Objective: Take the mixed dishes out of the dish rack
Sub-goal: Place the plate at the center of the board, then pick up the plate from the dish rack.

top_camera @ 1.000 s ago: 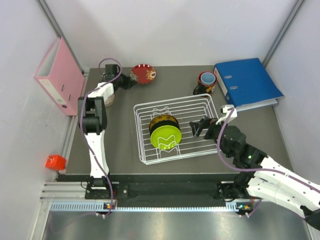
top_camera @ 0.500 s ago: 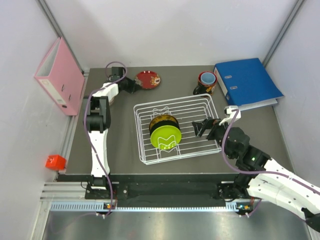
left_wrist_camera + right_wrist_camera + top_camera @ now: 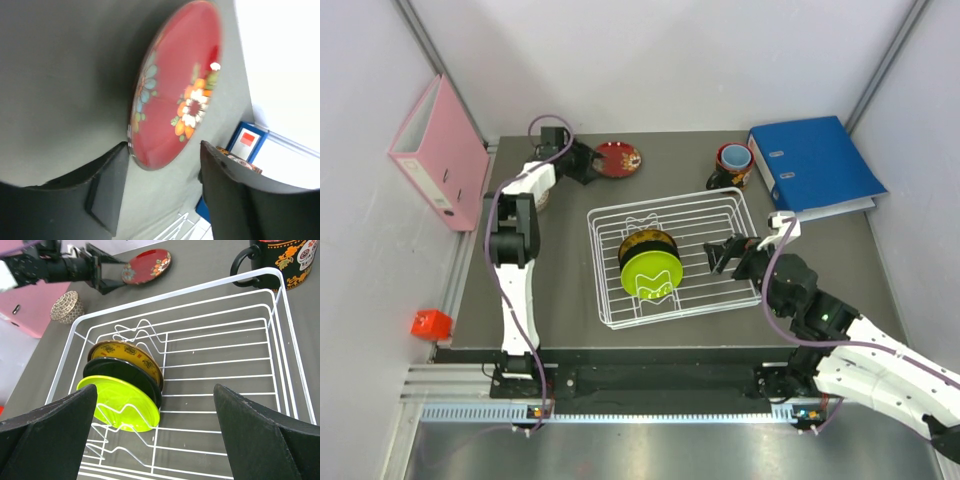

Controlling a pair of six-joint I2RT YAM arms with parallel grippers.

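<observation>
The red gold-patterned bowl [image 3: 618,158] lies flat on the table at the back, filling the left wrist view [image 3: 175,90]. My left gripper [image 3: 588,163] is open right at its near rim, with the fingers [image 3: 107,192] apart and not clamping it. The white wire dish rack [image 3: 665,201] holds a lime-green bowl [image 3: 125,407], a black dish [image 3: 122,379] and the yellow-and-black plate [image 3: 125,356], all on edge in the dividers. My right gripper [image 3: 725,255] hangs wide open and empty over the rack's right half. The dark mug [image 3: 732,165] stands behind the rack. The small beige bowl [image 3: 66,306] sits left of it.
A blue binder [image 3: 815,165] lies at the back right corner, beside the mug. A pink binder [image 3: 438,150] leans on the left wall. A small red block [image 3: 430,323] sits off the table's left edge.
My left gripper carried the tilted red bowl a little right, set it flat on the table and opened, letting it go. The right gripper shifted slightly and stayed open.
</observation>
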